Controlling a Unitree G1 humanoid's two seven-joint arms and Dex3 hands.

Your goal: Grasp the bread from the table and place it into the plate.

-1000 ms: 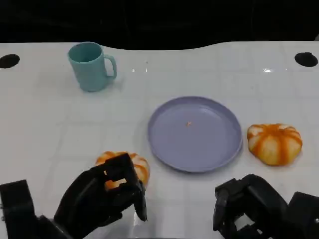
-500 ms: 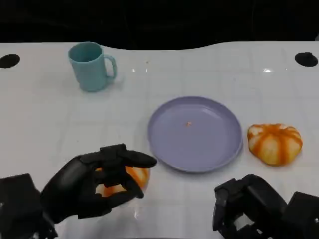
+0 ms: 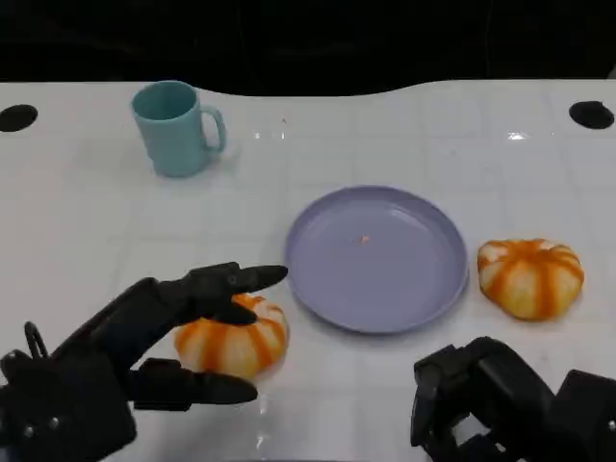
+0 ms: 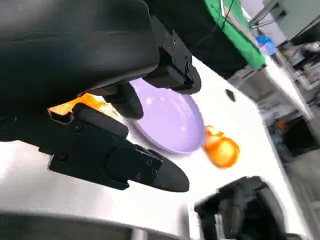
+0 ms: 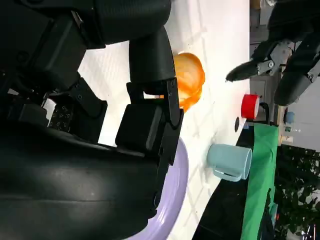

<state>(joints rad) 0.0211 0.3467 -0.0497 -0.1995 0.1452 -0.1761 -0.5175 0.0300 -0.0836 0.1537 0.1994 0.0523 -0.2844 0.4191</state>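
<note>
- The bread (image 3: 231, 343) nearest the left hand sits on the table (image 3: 96, 231), just beside the near-left rim of the plate (image 3: 377, 258) and not yet on it; it is an orange-and-white striped bun.
- The left hand (image 3: 159, 342) has changed most: a second ago its fingers were curled over the bun and hid much of it; now they are spread wide, the upper fingers (image 3: 236, 281) over the bun's far edge and the lower one stretched out along its near side.
- Most of the bun is now uncovered. I cannot tell for sure whether the fingers press on it, only lie against it or are clear of it, but nothing looks clamped.
- My reading: the hand has opened at the bun, so the grasp is not made and the lift has yet to come.
- The right hand (image 3: 481, 399) stays low at the near edge, fingers curled in on nothing.
- A second bun (image 3: 531, 276) lies just right of the plate, and a teal mug (image 3: 176, 127) stands well away at the far left; neither has moved.
</note>
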